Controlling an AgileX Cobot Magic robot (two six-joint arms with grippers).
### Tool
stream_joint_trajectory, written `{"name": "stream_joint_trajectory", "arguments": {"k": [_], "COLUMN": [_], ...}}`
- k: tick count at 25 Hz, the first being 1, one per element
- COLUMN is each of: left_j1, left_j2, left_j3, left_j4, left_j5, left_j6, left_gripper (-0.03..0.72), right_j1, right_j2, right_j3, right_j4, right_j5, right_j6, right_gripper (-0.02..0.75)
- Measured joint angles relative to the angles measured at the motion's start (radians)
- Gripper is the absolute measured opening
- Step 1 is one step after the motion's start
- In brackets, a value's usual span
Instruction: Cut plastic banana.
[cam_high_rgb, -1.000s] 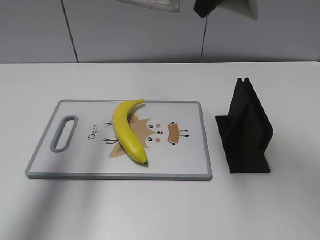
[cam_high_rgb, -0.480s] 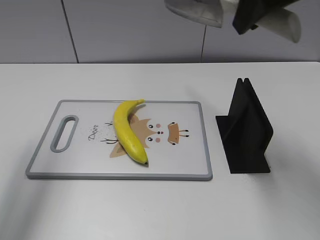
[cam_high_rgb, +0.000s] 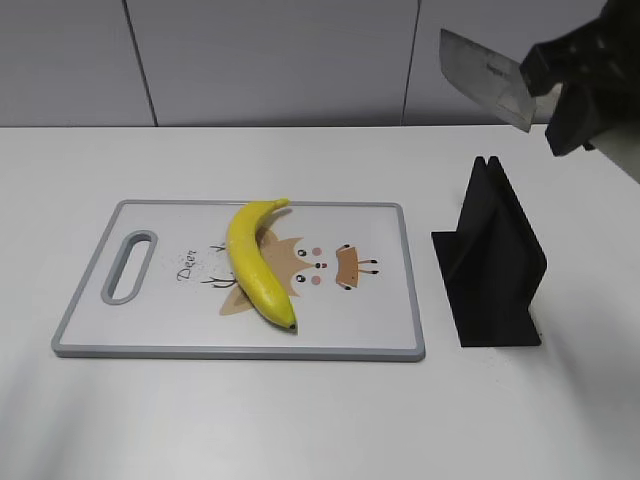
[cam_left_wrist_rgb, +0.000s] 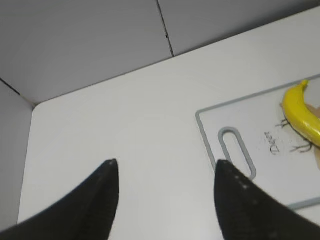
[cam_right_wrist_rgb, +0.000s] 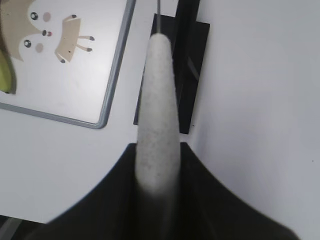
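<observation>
Lab-style test bench: bare white table (cam_high_rgb: 300, 420), plain grey wall panels (cam_high_rgb: 270, 60).

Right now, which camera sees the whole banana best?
The exterior view: the plastic banana lies whole on the cutting board. The left wrist view catches only its stem half; the right wrist view shows just a yellow sliver at its edge.

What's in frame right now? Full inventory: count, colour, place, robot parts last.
glossy curved plastic banana: 1, bright yellow with dark tip, lying whole on the board, left of centre
rectangular cutting board with grey rim and deer print: 1, white and grey, flat on the table, handle slot at its left end
black slotted knife stand: 1, black, upright on the table, right of the board, slot without a knife
cleaver with pale speckled handle: 1, steel blade, held in the air above the stand
white table: 1, white, under everything
left claw: 1, black, open, over bare table left of the board
right claw: 1, black, shut on the cleaver handle
</observation>
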Motion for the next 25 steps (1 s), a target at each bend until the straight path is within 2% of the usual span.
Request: {"name": "stream_joint_trajectory", "arguments": {"k": [10,25], "left_j1": [0.0,-0.001], "left_j2": [-0.32,-0.666], "left_j3": [0.29,0.498], "left_j4": [0.01,-0.034], "left_j5": [0.14,0.238], "left_j6": [-0.094,-0.109], "left_gripper": [0.585,0.584], "right_j1": [0.0,0.0], "right_j2": [-0.02,-0.02], "right_j3": [0.201,0.224], "right_j4": [-0.08,-0.085], "right_j5": [-0.147,-0.231], "right_j6": [0.136,0.201], "right_gripper": [0.174,0.174]}}
